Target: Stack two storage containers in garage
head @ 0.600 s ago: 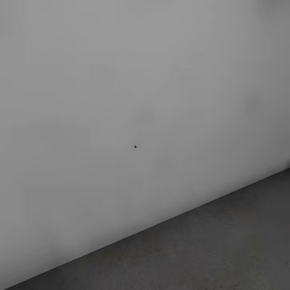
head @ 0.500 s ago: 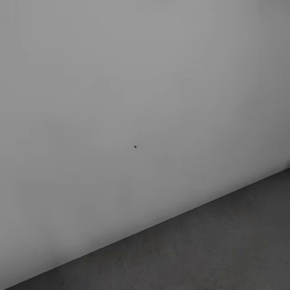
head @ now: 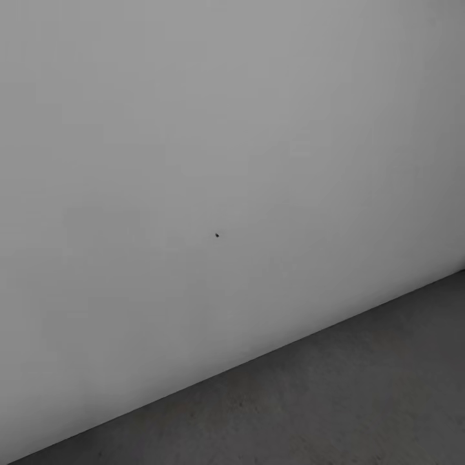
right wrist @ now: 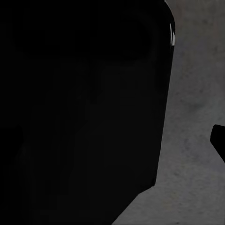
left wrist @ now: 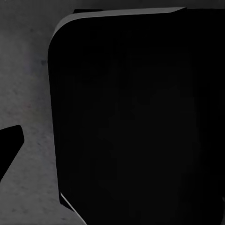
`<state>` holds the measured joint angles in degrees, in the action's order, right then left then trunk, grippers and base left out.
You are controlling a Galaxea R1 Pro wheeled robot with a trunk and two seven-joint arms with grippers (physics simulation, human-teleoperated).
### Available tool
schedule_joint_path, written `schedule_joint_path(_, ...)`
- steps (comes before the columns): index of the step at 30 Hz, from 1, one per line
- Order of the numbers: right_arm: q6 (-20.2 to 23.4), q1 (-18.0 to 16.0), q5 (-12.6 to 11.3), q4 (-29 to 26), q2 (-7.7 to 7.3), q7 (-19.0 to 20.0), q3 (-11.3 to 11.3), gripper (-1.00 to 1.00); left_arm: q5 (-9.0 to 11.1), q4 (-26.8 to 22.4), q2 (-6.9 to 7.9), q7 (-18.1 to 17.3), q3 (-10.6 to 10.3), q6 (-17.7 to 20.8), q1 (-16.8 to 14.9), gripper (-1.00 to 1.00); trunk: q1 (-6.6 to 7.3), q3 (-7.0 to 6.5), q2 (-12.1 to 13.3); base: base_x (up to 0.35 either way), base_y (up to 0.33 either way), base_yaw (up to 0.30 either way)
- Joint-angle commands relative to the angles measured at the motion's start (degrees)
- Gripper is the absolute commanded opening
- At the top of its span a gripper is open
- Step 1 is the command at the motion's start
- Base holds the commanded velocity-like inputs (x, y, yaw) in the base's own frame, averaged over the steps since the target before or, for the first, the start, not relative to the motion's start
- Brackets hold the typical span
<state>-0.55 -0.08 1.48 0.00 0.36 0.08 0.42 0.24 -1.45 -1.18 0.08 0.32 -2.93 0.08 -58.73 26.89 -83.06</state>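
Observation:
The storage containers are out of view. In the head view a plain pale grey wall [head: 194, 161] of the garage meets the dark grey concrete floor [head: 349, 400] along a slanting line. One black fingertip [left wrist: 9, 145] of my left gripper [left wrist: 112, 150] shows far off to the side over the floor [left wrist: 33, 84], with nothing held. One fingertip [right wrist: 219, 140] of my right gripper [right wrist: 112, 140] likewise sits at the picture's edge over the floor [right wrist: 192, 117]. Both grippers look open.
A large black rounded body [left wrist: 136, 117] lies close below the left wrist, and the same kind of black body [right wrist: 79, 108] lies below the right wrist. A tiny dark speck [head: 217, 235] marks the wall. The wall stands close ahead.

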Motion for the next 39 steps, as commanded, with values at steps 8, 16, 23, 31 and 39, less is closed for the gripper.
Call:
schedule_joint_path(8,-0.1,0.0,0.2,0.0,0.07,-0.1,0.0,1.0,0.0,-0.1,0.03,0.0,0.0,-0.1,0.0,1.0,0.0,0.04,0.0,0.0,0.0,0.0)
schedule_joint_path(16,-0.1,0.0,0.1,0.0,0.0,-0.2,0.0,1.0,0.0,-0.1,0.0,0.0,0.0,-0.1,0.0,1.0,0.0,0.04,0.0,0.0,0.0,0.0)
schedule_joint_path(23,-0.1,0.0,0.2,0.0,0.02,-0.1,0.0,1.0,0.0,-0.1,-0.03,0.0,0.0,-0.1,0.0,1.0,0.0,0.04,0.0,0.0,0.0,0.0)
schedule_joint_path(31,-0.2,0.0,0.2,0.0,0.0,0.0,0.0,1.0,0.0,-0.1,-0.05,0.0,0.0,-0.1,0.0,1.0,0.0,0.04,0.0,0.0,0.0,-0.01)
schedule_joint_path(39,-0.2,0.0,0.2,0.0,-0.01,0.0,0.0,1.0,0.0,-0.1,-0.03,0.0,0.0,-0.1,0.0,1.0,0.0,0.04,0.0,0.0,0.0,-0.183)
